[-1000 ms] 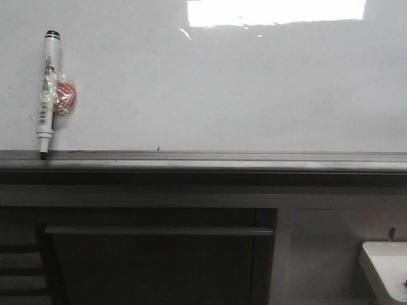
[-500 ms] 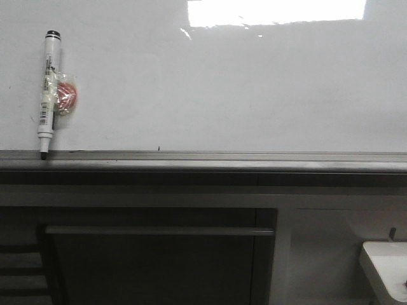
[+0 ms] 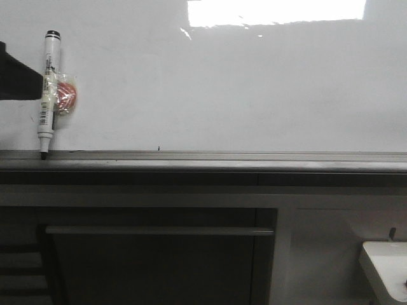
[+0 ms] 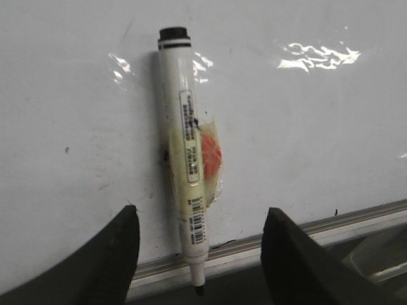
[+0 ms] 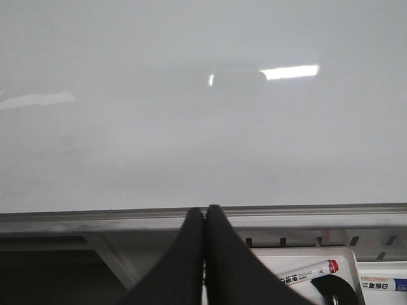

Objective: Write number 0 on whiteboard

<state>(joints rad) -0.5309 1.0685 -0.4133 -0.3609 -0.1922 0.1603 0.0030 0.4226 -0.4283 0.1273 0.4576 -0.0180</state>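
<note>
Judging by the bare whiteboard [image 3: 241, 89], no 0 is drawn yet. Left gripper [image 4: 200, 238] stands open astride the marker [image 4: 186, 165] at the frame's left, apparently untouched; right gripper [image 5: 204, 222] is closed, empty.

A dark cabinet [image 3: 159, 254] stands below the board's ledge, with a horizontal grey bar [image 3: 159, 231] across its recessed front. Pale grey panelling [image 3: 331, 248] lies to its right, and a white tray corner [image 3: 385, 267] shows at the lower right. A bright rectangular light reflection [image 3: 276, 11] glares at the top
</note>
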